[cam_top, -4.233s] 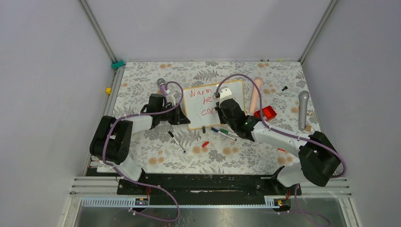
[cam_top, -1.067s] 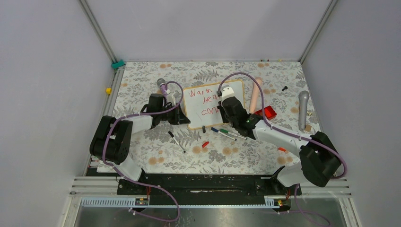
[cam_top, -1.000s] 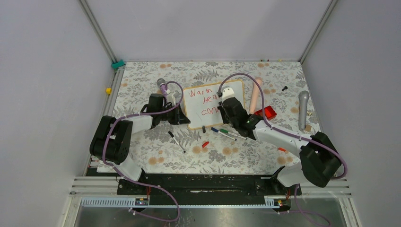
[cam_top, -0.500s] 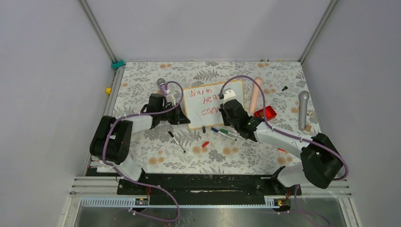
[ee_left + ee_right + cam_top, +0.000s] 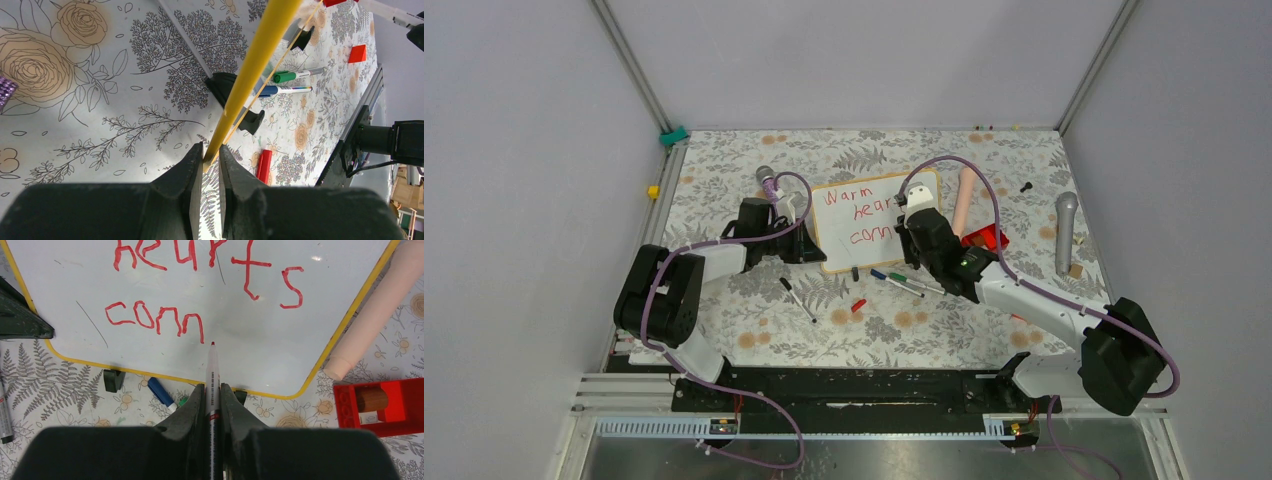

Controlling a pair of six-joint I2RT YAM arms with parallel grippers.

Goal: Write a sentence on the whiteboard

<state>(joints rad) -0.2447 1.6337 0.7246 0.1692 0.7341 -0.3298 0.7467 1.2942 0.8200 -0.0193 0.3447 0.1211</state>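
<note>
The whiteboard [image 5: 834,242] lies mid-way across the table [image 5: 724,170]. The left gripper [image 5: 210,155] pinches its frame edge; the right gripper [image 5: 212,390] clamps a marker [image 5: 212,370], tip beside "conn" in the sentence [image 5: 248,264]

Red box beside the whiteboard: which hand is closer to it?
Right. The right hand holds a red marker at the whiteboard's near edge, the red box just to its right; the left hand clamps the board's left edge.

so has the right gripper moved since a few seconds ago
Yes. In the top view the right gripper has slid rightward across the whiteboard, toward the pink cylinder beside its right edge.
</note>
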